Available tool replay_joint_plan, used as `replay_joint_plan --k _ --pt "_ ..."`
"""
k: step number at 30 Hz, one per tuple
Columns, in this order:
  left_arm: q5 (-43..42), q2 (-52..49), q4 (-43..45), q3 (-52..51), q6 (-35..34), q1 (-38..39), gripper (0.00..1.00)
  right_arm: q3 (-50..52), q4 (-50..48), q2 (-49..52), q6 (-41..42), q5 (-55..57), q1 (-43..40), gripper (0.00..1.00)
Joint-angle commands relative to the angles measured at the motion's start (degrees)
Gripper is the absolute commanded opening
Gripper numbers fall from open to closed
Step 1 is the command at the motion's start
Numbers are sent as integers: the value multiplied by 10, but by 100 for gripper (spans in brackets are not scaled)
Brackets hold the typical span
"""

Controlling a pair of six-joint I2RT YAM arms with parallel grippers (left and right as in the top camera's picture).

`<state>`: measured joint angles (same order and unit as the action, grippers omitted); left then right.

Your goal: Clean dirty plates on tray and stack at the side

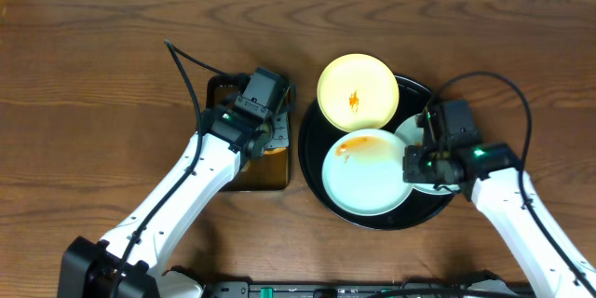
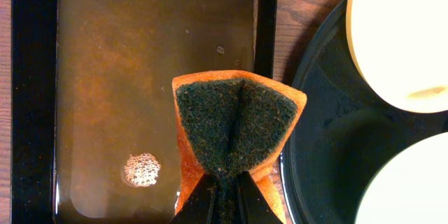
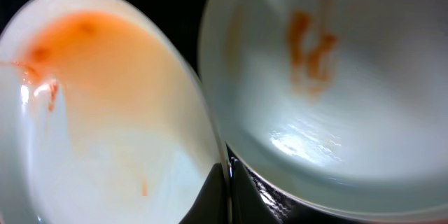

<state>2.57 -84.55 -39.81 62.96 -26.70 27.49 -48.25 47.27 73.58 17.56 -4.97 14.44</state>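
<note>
Three sauce-smeared plates (image 1: pixel 365 172) on black tray (image 1: pixel 312 149); left hand (image 2: pixel 225 185) tight on sponge (image 2: pixel 234 122), right hand (image 3: pixel 227 189) unclear.

Three small round sauce-smeared plates: one pale yellow plate (image 1: pixel 358 91) and two pale mint-blue ones, the front mint-blue plate (image 1: pixel 368 186) and the right mint-blue plate (image 1: pixel 408 132). One large round glossy black tray (image 1: pixel 310 163). One smaller rectangular black tray (image 2: pixel 31 98) of brownish liquid. One orange sponge (image 2: pixel 234 122) with a dark scouring face. Two white robot arms, the left arm (image 1: pixel 186 186) and the right arm (image 1: pixel 526 209). One brown wooden worktop (image 1: pixel 93 74).
</note>
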Motion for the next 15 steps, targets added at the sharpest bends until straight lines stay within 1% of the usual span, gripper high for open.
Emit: replay_joint_plan --k 1,9,15 --pt "9 -4 0 2 10 -2 7 -41 37 -5 -14 83 3 1" --pt "9 -4 0 2 10 -2 7 -53 72 -5 -13 87 3 1" --pt "9 -4 0 2 10 -2 8 -51 78 -4 -13 7 2 1"
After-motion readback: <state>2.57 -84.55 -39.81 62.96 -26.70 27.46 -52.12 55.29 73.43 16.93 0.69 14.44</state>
